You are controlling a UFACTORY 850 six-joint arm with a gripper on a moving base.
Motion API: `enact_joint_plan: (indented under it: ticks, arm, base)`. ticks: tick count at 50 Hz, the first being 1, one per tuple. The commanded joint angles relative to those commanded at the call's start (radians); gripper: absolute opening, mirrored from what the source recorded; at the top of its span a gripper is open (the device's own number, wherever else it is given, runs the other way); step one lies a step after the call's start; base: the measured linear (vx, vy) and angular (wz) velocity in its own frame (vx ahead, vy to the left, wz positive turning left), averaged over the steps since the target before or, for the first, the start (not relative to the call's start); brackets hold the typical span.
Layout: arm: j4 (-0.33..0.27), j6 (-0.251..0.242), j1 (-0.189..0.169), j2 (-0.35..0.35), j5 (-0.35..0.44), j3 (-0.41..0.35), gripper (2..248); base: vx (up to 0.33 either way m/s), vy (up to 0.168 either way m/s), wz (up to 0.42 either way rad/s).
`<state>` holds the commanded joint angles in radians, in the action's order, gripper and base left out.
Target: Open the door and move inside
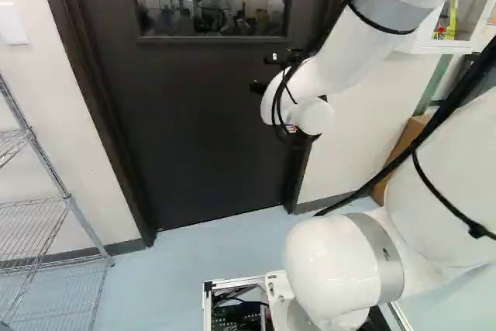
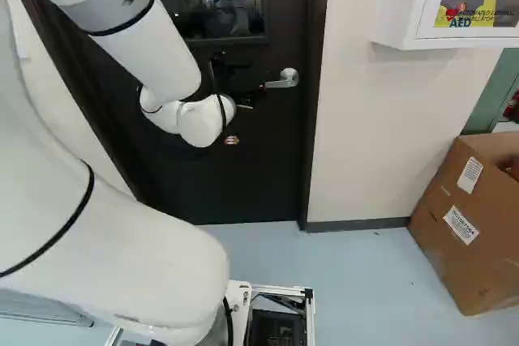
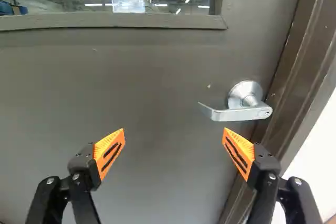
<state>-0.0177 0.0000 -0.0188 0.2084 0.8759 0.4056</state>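
Door point(image 3: 131, 77) closed, ahead of gripper point(image 3: 174, 135); jaws wide, empty. Lever handle point(image 3: 241, 113) lies ahead of the frame-side finger, off centre. Shift toward door frame point(image 3: 299, 77) until the lever centres between the jaws; advance, then rotate it fully before moving the door.

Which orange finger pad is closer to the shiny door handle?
The orange pad nearer the door frame. The handle shows just past its tip; the other pad is farther off, before the plain door.
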Motion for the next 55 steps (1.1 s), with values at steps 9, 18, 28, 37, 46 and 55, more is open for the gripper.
enact_joint_plan:
  ticks: [9, 18, 28, 37, 46, 55]
  arm:
    - [-0.024, 0.000, -0.011, -0.005, 0.005, 0.025, 247]
    - [-0.056, 0.000, -0.032, -0.006, 0.011, 0.046, 247]
    - [-0.097, 0.000, -0.064, -0.009, 0.014, 0.071, 247]
    - [-0.142, 0.000, -0.094, -0.022, 0.014, 0.092, 247]
    - [-0.189, 0.000, -0.122, -0.042, 0.014, 0.112, 247]
    - [-0.207, 0.000, -0.144, -0.064, 0.014, 0.132, 247]
  base:
    - [0.000, 0.000, 0.000]
    - [0.000, 0.000, 0.000]
    - [0.000, 0.000, 0.000]
    - [0.000, 0.000, 0.000]
    - [0.000, 0.000, 0.000]
    - [0.000, 0.000, 0.000]
